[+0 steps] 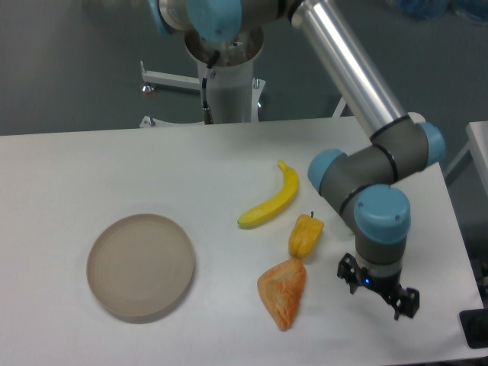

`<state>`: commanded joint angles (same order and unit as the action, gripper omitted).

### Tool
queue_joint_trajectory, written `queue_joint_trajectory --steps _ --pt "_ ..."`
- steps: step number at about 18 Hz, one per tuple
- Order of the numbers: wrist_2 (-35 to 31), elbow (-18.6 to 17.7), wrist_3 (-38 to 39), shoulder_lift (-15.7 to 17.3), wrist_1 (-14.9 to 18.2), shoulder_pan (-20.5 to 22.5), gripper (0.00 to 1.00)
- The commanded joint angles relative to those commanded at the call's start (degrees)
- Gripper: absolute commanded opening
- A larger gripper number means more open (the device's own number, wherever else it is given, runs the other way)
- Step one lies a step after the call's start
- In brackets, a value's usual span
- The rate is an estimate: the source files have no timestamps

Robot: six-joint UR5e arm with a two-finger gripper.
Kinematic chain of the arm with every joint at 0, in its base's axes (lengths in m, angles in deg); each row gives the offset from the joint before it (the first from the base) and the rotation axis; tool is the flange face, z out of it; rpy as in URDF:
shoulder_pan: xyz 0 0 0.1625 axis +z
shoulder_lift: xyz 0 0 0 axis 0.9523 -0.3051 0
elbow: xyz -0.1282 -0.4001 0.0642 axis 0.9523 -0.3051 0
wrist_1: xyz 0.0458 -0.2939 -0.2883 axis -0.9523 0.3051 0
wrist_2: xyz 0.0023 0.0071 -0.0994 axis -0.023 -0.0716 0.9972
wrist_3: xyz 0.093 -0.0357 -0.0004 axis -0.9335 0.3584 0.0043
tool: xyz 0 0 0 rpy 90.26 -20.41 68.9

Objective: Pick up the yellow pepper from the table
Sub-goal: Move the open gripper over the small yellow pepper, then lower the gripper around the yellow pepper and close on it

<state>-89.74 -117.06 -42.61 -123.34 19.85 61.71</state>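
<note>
The yellow pepper point(305, 235) is small, yellow-orange and blocky, with a thin dark stem pointing up. It lies on the white table point(91, 175), right of centre. My gripper point(379, 294) hangs low over the table to the right of the pepper and a little nearer the front edge, clearly apart from it. Its two dark fingers stand spread apart with nothing between them.
A long curved yellow banana point(269, 203) lies just behind the pepper. A larger orange wedge-shaped piece point(284, 293) lies just in front of it, almost touching. A round beige plate point(141, 264) sits at the front left. The table's right edge is near the gripper.
</note>
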Motion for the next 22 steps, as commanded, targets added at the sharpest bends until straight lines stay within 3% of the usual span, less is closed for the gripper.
queue_joint_trajectory --steps 1,5,7,12,22 --pt "0.0 -3.15 0.09 2.89 1.57 0.53 1.0" --pt "0.26 -11.42 1.75 9.4 3.52 1.14 1.0" --pt "2.53 -14.25 5.79 11.08 3.52 1.32 1.0" --pt "5.27 -18.99 7.48 12.06 3.17 1.06 1.0" --pt "5.36 -22.87 7.21 12.58 2.64 0.27 1.0"
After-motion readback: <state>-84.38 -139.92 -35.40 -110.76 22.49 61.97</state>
